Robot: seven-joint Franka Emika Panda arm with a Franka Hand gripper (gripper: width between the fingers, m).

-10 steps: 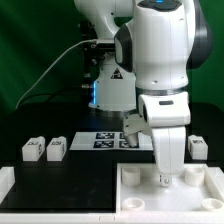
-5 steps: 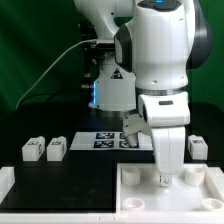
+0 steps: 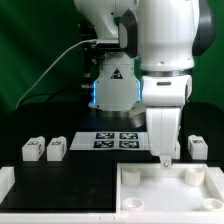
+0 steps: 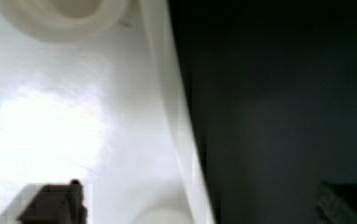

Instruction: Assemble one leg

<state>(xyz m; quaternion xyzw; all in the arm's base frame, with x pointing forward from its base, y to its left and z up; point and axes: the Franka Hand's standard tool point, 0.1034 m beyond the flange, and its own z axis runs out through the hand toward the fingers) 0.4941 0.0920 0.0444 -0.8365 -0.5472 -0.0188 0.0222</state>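
Observation:
Four small white legs with tags stand on the black table: two at the exterior view's left [image 3: 32, 150] [image 3: 56, 150] and two at the right [image 3: 198, 147], one partly hidden behind my gripper. The large white tray [image 3: 140, 197] lies at the front right. My gripper [image 3: 166, 158] hangs just above the tray's back rim, well apart from the two left legs. In the wrist view the gripper [image 4: 201, 198] is open and empty, its dark fingers [image 4: 50, 204] wide apart over the tray's rim [image 4: 166, 110]. A round socket [image 4: 72, 12] shows in the tray. A pale rounded shape lies between the fingers; I cannot tell what it is.
The marker board [image 3: 116, 139] lies flat behind the tray, beside the arm's base [image 3: 112, 92]. A low white wall piece [image 3: 8, 181] stands at the front left. Green curtain behind.
The gripper has risen out of the tray and shifted slightly to the exterior view's right. The wrist has turned. The legs have not moved.

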